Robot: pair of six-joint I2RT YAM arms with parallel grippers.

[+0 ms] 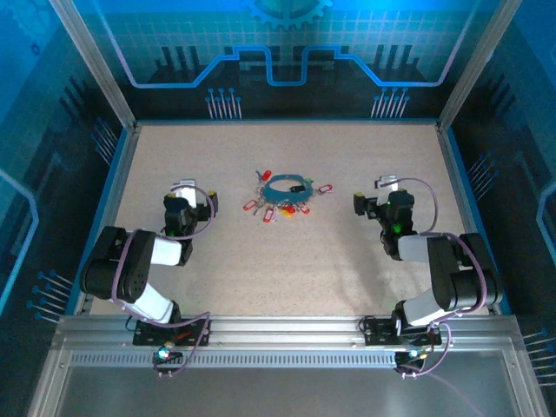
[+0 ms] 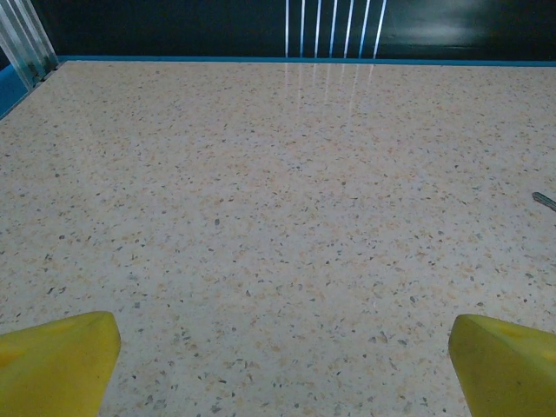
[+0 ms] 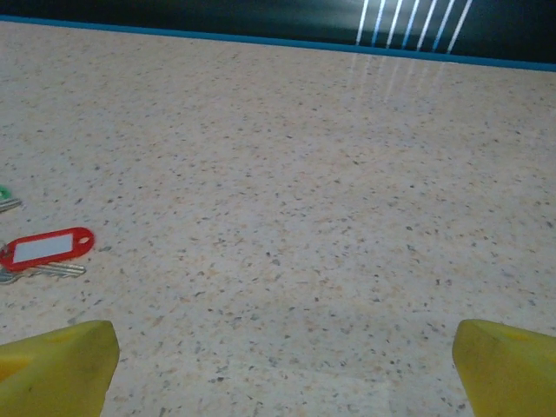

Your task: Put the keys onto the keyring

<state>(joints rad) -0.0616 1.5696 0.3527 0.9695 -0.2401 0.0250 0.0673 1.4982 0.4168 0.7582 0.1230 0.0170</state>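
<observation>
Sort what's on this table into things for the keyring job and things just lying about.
For the job:
- keys with red tags, scattered mid-table
- teal keyring, lying among them

Not part of it:
- speckled table
- blue-lit back wall

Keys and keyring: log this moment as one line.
keys: clustered around keyring | keyring: on table | left claw: open, empty, left of cluster | right claw: open, empty, right of cluster
</observation>
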